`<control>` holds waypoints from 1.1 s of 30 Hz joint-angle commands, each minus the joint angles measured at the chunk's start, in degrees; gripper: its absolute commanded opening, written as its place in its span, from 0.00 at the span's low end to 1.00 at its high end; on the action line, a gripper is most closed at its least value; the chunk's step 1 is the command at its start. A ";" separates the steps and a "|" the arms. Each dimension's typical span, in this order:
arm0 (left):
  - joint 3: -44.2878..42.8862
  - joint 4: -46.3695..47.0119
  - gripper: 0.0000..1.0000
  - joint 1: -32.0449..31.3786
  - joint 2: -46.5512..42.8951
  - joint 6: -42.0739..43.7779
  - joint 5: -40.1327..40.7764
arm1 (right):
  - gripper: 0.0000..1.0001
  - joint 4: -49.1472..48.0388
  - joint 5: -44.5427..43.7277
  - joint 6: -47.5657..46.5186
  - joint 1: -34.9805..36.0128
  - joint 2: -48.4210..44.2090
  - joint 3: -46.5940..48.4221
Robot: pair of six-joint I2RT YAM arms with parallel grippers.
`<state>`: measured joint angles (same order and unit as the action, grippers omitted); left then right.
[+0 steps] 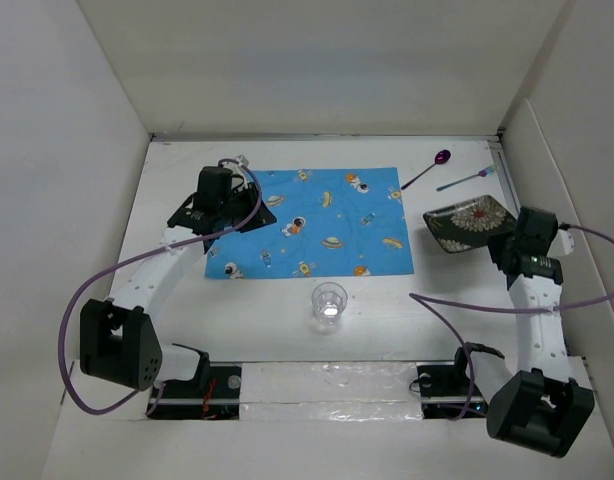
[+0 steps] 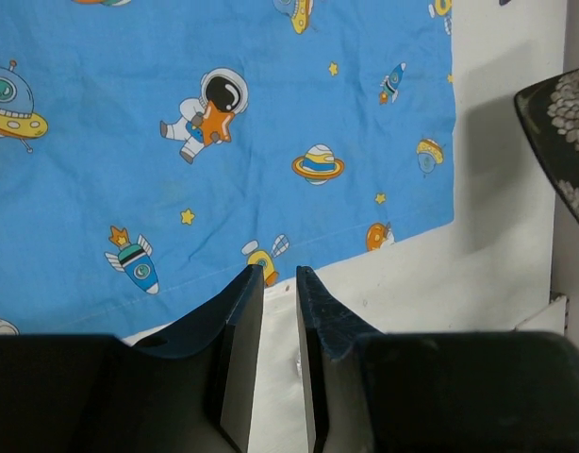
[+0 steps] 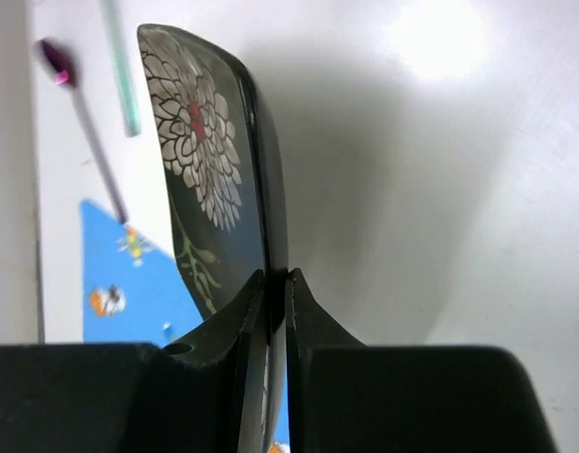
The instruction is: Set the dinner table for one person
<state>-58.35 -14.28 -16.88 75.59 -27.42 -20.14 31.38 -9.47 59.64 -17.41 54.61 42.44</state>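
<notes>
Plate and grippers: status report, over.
Right gripper shut on rim of plate. Left gripper nearly closed at blue cloth edge, grip unclear. Plate right of cloth, not on it. Glass cup nearside of cloth, likely clear of path.

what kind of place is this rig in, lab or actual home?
Probably a lab test cell: white tabletop boxed in by plain white walls, left arm and right arm bolted at its near edge, staged space-print cloth.

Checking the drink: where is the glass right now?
In the top view, the clear glass stands on the white table, just outside the near edge of the blue cloth, roughly centred left to right.
</notes>
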 commanded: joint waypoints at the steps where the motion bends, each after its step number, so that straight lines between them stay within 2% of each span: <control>1: -3.61 0.92 0.18 0.10 -0.18 0.70 1.15 | 0.00 -11.67 8.93 -8.47 0.01 -2.22 8.71; 2: -4.05 0.75 0.17 0.10 -0.10 0.70 1.24 | 0.00 -15.17 13.73 -9.88 0.01 -2.84 9.50; 4: -4.49 0.57 0.17 0.10 -0.18 0.61 1.94 | 0.00 -16.07 17.20 -11.20 0.01 -2.32 11.08; 5: -4.76 0.31 0.17 0.10 -0.27 0.70 2.12 | 0.00 -16.95 18.60 -13.04 2.27 -1.62 12.13; 6: -5.28 0.22 0.17 0.10 -0.36 0.79 2.47 | 0.00 -17.92 24.62 -13.75 2.90 -0.31 14.32; 8: -6.25 -0.30 0.18 0.10 -0.27 0.87 3.26 | 0.00 -18.28 30.10 -15.07 5.61 5.31 17.05; 9: -7.64 -0.57 0.18 0.10 -0.10 0.88 3.44 | 0.00 -18.89 36.74 -15.51 6.50 7.68 18.20; 11: -9.23 -1.18 0.19 0.10 -0.36 1.31 4.14 | 0.00 -19.50 41.71 -16.30 9.22 15.21 22.50; 12: -11.15 -1.36 0.20 0.10 -0.62 1.58 4.32 | 0.00 -20.12 45.82 -17.44 12.45 17.87 23.91; 14: -13.27 -1.36 0.22 0.10 -1.76 2.19 4.76 | 0.00 -19.77 48.75 -18.68 15.64 26.11 29.44; 15: -15.02 -1.45 0.27 0.10 -2.11 2.28 4.76 | 0.00 -19.60 52.24 -19.20 18.26 28.86 31.29; 18: -17.41 -1.36 0.35 0.10 -3.34 2.46 5.02 | 0.00 -20.39 54.73 -20.43 23.02 37.81 36.91; 20: -17.33 -0.92 0.38 0.10 -4.48 2.28 5.38 | 0.00 -20.65 55.35 -20.88 26.71 41.61 39.55; 26: -13.38 -1.36 0.38 0.10 -7.65 1.06 7.04 | 0.00 -32.94 57.90 -15.00 30.76 52.52 41.58; 33: -7.49 -0.48 0.38 0.10 -10.82 -1.32 7.22 | 0.00 -35.76 57.46 -13.41 34.02 59.55 45.45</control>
<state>-67.42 -16.14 -16.88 66.54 -27.57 -13.45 7.16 41.21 41.76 15.84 115.68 82.15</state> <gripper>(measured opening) 0.382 0.136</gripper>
